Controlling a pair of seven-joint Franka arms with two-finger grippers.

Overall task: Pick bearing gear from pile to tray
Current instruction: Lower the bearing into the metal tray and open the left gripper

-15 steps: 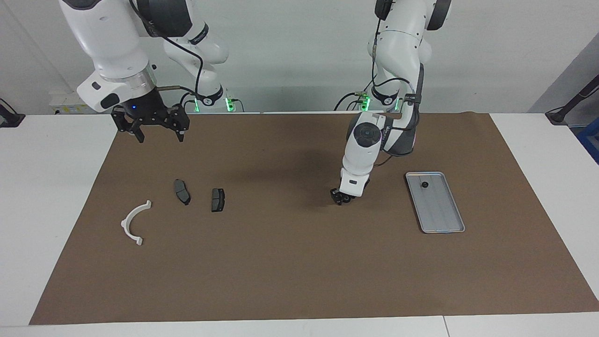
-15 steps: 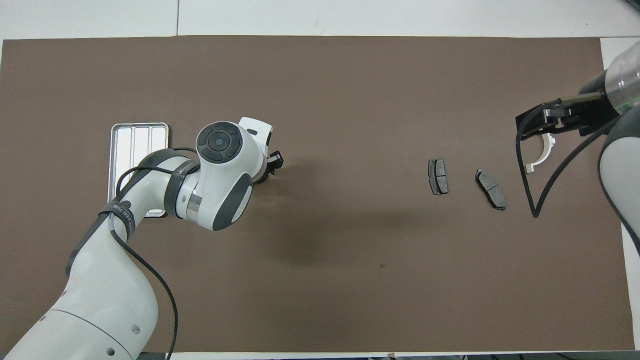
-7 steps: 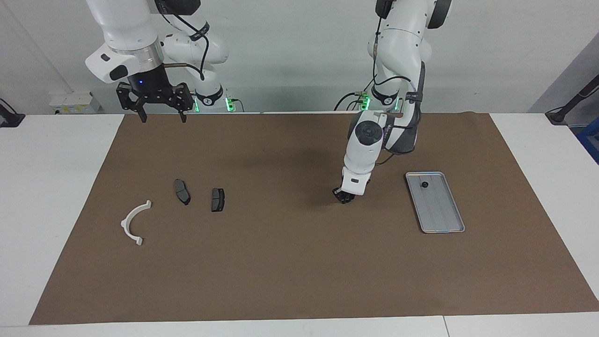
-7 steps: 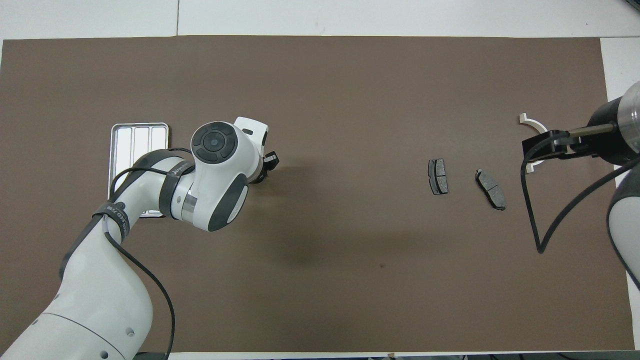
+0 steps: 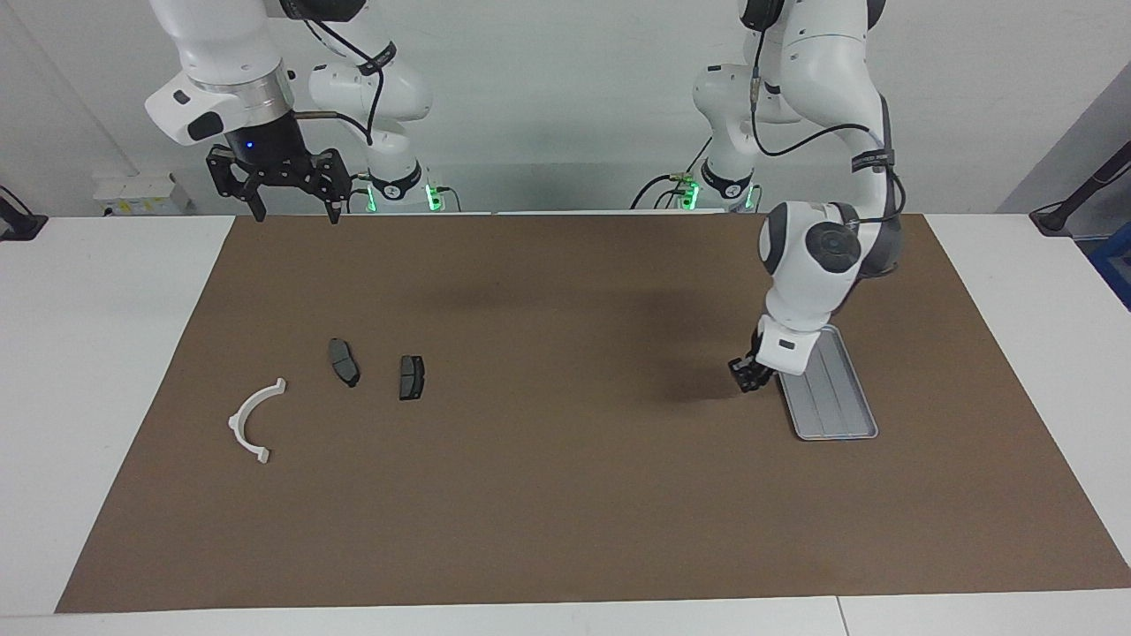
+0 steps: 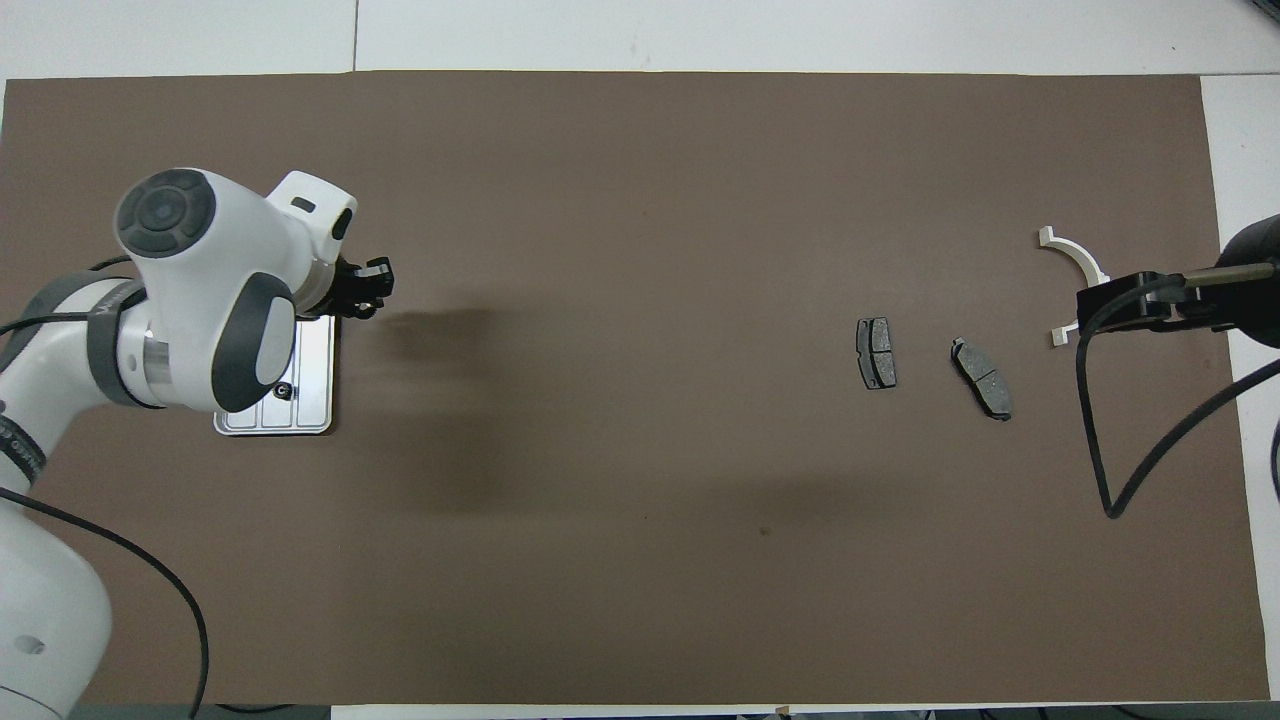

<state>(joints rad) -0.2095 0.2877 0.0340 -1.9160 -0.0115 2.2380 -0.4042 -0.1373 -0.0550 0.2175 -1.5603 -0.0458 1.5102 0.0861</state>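
Robotics laboratory. Indicated by: two white arms (image 5: pixel 813 256) mounted at a white table (image 5: pixel 106 353); brown mat (image 5: pixel 565 495) laid over it; plain grey wall (image 5: pixel 565 88); exposed cabling; green status lights at the arm bases.

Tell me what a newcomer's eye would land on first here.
First the left gripper, shut and low beside the metal tray at the left arm's end of the brown mat. Then the white half-ring bracket and two dark brake pads toward the right arm's end, with the right gripper open, raised over that end of the mat.
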